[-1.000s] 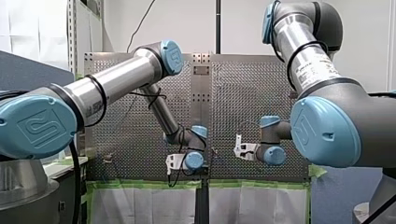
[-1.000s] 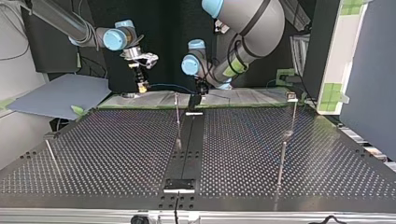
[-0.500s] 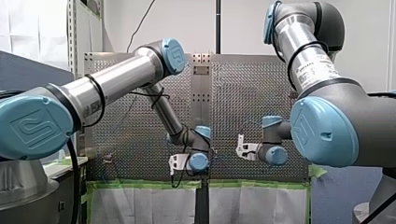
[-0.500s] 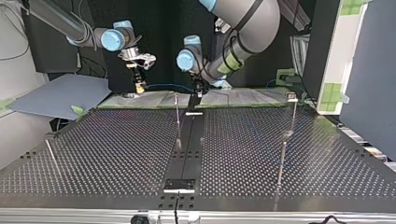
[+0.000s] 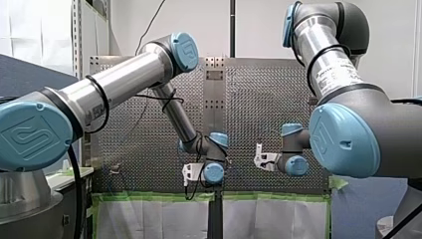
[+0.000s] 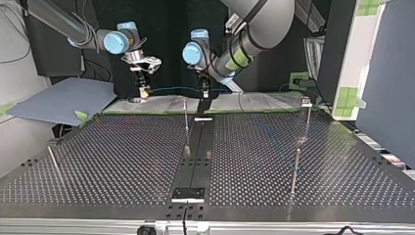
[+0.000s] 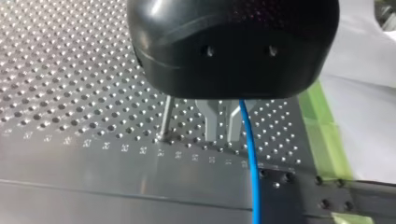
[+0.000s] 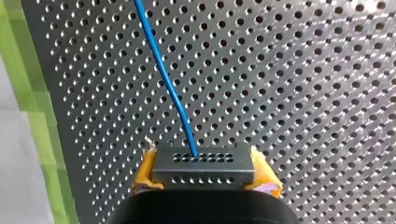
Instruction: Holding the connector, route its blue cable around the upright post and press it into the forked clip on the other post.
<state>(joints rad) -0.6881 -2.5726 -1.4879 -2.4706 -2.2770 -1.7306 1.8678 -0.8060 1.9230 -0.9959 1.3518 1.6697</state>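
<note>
my right gripper [image 8: 204, 176] is keeping its yellow-padded fingers clamped on the connector [image 8: 201, 161], and the blue cable [image 8: 163, 79] is running from it above the worktop [image 6: 122, 156] to my left gripper [image 7: 222, 128] (whether that one is pinching the cable, i cannot tell). over the last second both grippers are drifting toward the top view's left, my left one rising a little. the cable is spanning beyond the upright post [image 6: 186, 125] without wrapping it yet, so routing is only beginning.
</note>
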